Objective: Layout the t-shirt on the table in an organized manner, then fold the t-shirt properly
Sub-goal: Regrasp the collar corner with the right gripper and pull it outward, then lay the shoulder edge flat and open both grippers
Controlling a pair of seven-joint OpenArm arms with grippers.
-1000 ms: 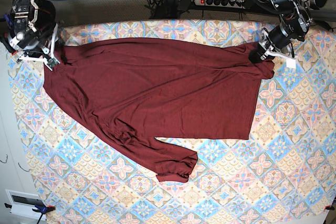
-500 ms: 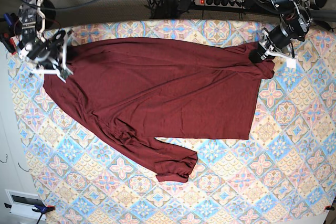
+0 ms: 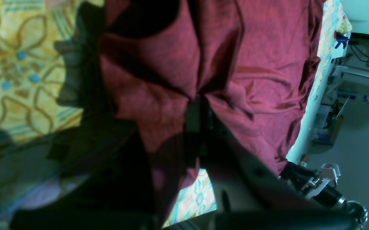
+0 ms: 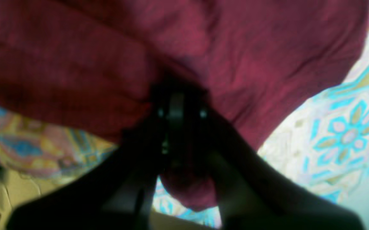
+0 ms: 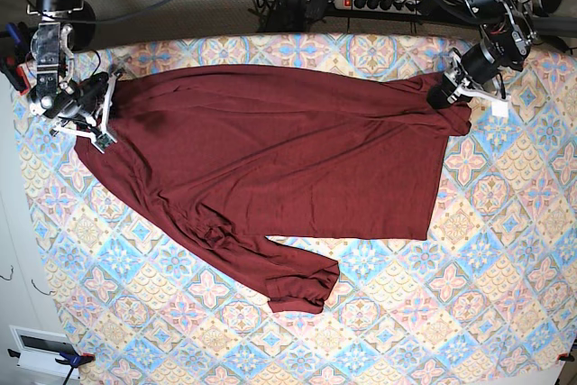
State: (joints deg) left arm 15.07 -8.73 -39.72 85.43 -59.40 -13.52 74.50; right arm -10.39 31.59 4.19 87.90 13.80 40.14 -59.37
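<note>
Maroon shirt (image 5: 279, 160) lies spread across the far half of the desk (image 5: 469, 295), mostly flat, body running left-right in base view. One long sleeve angles down toward the near side, cuff bunched in the middle of the desk w/ wrinkles along the sleeve. Near edge of the body is fairly straight; far edge sits close to the desk's far rim.

Left fingers (image 5: 448, 92) at the shirt's right end in base view, shut tight on a pinch of fabric. Left wrist view shows cloth gathered into radiating folds right at the fingers (image 3: 197, 111), so the grip is clear. That corner of the shirt is puckered & slightly lifted.

Right fingers (image 5: 101, 107) at the opposite end, on the shirt's left corner in base view. Right wrist view, blurry, shows the fingers (image 4: 176, 105) closed w/ maroon fabric bulging around and below them, so they've got hold of the shirt too.

Both arms are well apart, one at each end, shirt between them. Patterned blue/pink/cream cloth covers the desk; near half is bare. Cables & a power strip (image 5: 379, 2) behind the far rim.
</note>
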